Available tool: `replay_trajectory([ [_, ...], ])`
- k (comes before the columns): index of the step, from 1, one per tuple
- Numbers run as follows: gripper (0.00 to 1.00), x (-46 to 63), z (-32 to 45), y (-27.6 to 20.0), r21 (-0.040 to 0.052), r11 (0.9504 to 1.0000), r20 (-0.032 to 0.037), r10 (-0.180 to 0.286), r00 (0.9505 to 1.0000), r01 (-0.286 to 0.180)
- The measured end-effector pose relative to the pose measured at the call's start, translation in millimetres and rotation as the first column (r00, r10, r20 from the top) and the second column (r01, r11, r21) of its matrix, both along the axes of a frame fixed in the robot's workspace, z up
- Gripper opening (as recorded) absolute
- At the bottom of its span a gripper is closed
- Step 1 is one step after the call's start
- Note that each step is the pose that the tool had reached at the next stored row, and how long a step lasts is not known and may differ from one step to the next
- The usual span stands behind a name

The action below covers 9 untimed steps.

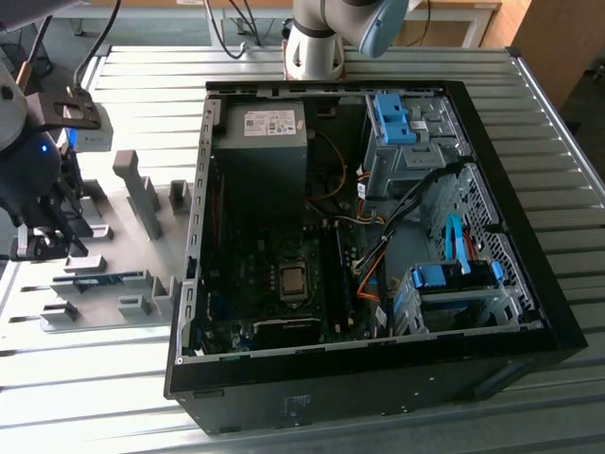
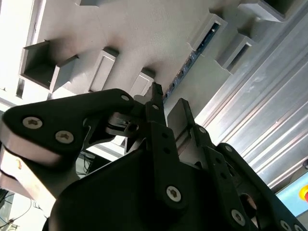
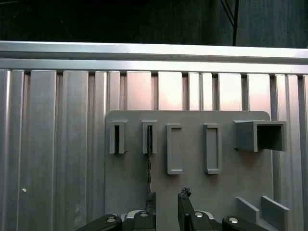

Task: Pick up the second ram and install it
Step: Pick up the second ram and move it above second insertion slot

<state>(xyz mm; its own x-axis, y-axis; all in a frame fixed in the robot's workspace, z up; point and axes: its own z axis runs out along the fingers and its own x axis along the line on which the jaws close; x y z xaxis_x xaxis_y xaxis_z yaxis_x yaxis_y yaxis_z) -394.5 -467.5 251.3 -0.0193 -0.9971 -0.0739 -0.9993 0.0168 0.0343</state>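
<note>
Black two-finger gripper point(image 3: 166, 199): jaws parted, nothing held. It hangs low over the flat grey holder plate point(image 3: 127, 192), which lies on the ribbed aluminium table point(image 3: 43, 144).

The second ram, a thin blue-green circuit-board stick point(image 3: 149, 166), stands on edge in the plate's grey slotted block point(image 3: 149, 137). It is just ahead of the fingertips and lines up more with one finger than with the gap.

The open black computer case point(image 1: 378, 383) lies right beside the plate, toward the exterior view's right.

My read on handling:
- The stick is light and stiff, but thin and easily cracked if twisted.
- The faces are smooth, so it may slip.
- I would pinch across both flat faces near mid-length along the upper edge, using modest force and keeping off the contact edge.
</note>
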Motion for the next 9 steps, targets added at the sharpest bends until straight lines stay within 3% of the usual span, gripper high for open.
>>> replay_trajectory([
  [4, 0.32, -1.4, -5.6, -1.0, 0.0001, 1.0, 0.0001, 0.0, 1.0, 0.0],
  [9, 0.32, -1.9, -6.7, -1.2, 0.0, 1.0, 0.0, 0.0, 1.0, 0.0],
])
